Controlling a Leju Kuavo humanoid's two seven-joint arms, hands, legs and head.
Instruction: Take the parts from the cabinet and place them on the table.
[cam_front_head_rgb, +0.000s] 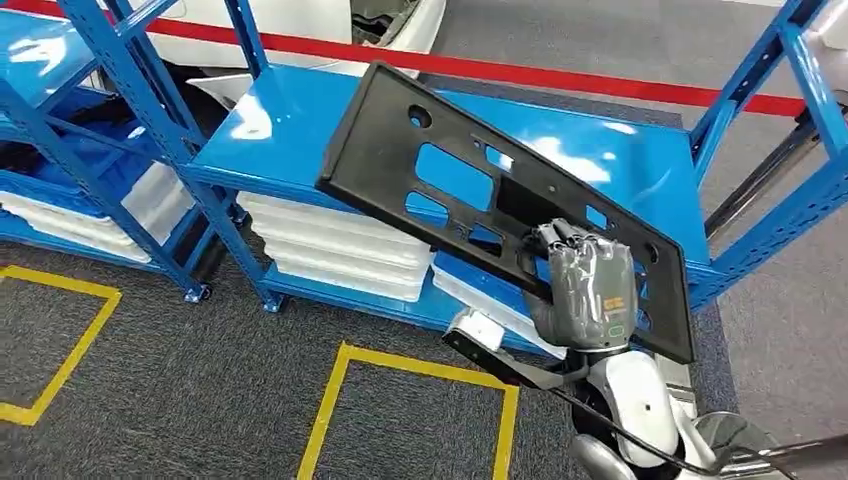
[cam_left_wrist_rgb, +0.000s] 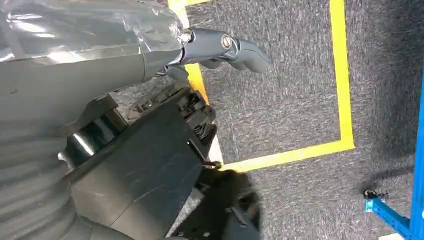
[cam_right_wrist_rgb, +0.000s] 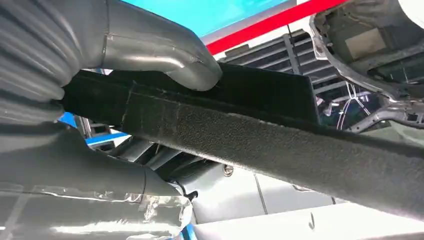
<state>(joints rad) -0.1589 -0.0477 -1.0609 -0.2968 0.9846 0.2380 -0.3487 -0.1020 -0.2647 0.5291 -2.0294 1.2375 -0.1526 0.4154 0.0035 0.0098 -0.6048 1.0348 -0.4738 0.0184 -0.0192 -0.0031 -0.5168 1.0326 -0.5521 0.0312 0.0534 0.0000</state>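
Black plastic panel (cam_front_head_rgb: 470, 190), long and flat with several cut-out windows and small round holes, hangs tilted in the air above the top of a blue metal shelf rack (cam_front_head_rgb: 300, 135). Its far left end is raised and its near right end dips toward the robot. It touches nothing but the hand that holds it.

Judging by its look, the panel is a stiff moulded part, light for its length, with a slightly grainy surface that should not slip easily. If it were held near one end, the long free end would be likely to swing or sag, so a hold closer to the middle, or on a solid rim beside a cut-out, would steady it better.

The right hand (cam_front_head_rgb: 590, 285) rises from the lower right of the head view, wrapped in clear film, fingers closed on the panel's near edge a little right of its middle. In the right wrist view the thumb (cam_right_wrist_rgb: 165, 55) presses on one face of the panel edge (cam_right_wrist_rgb: 280, 135) with the palm below, a firm clamp.

The left hand (cam_left_wrist_rgb: 150, 55) hangs low over dark grey carpet marked with yellow floor tape (cam_left_wrist_rgb: 340, 75). Its fingers are spread, and no part appears in it.

White trays (cam_front_head_rgb: 340, 250) lie stacked on the rack's lower shelf.
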